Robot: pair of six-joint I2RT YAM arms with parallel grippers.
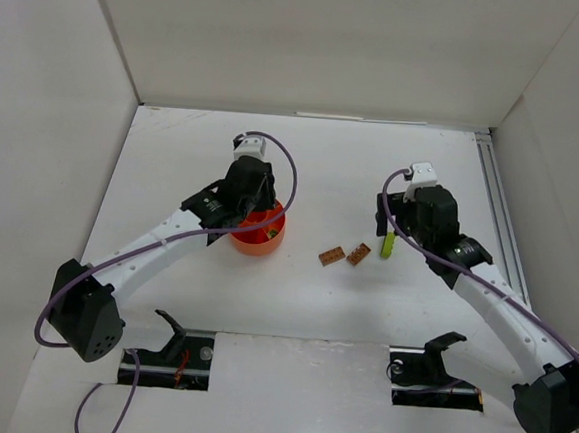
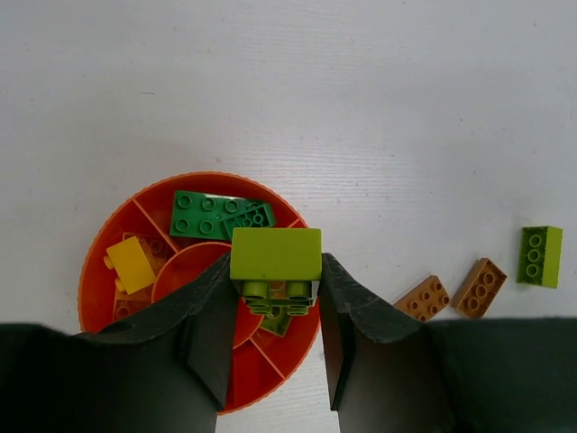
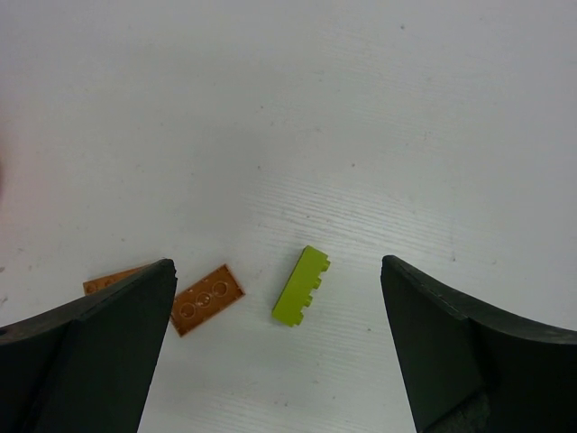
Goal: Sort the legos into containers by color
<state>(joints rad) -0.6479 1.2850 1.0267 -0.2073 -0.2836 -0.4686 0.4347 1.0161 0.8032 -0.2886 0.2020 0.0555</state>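
My left gripper (image 2: 275, 275) is shut on a lime-yellow lego (image 2: 276, 254), held above the round red-orange container (image 2: 90, 280) with divided compartments. Inside lie green legos (image 2: 207, 215), a yellow one (image 2: 132, 263) and another lime one (image 2: 275, 317). In the top view the left gripper (image 1: 253, 214) hangs over the container (image 1: 264, 243). My right gripper (image 3: 278, 263) is open above a lime lego (image 3: 300, 286) lying on its side on the table. To its left lie two brown legos (image 3: 206, 299), one partly hidden behind my finger. The top view shows them (image 1: 331, 255) (image 1: 359, 253) between the container and the right gripper (image 1: 384, 229).
White walls enclose the table on three sides. A metal rail (image 1: 501, 208) runs along the right edge. Two cut-outs with black fixtures (image 1: 174, 343) (image 1: 434, 360) sit at the near edge by the arm bases.
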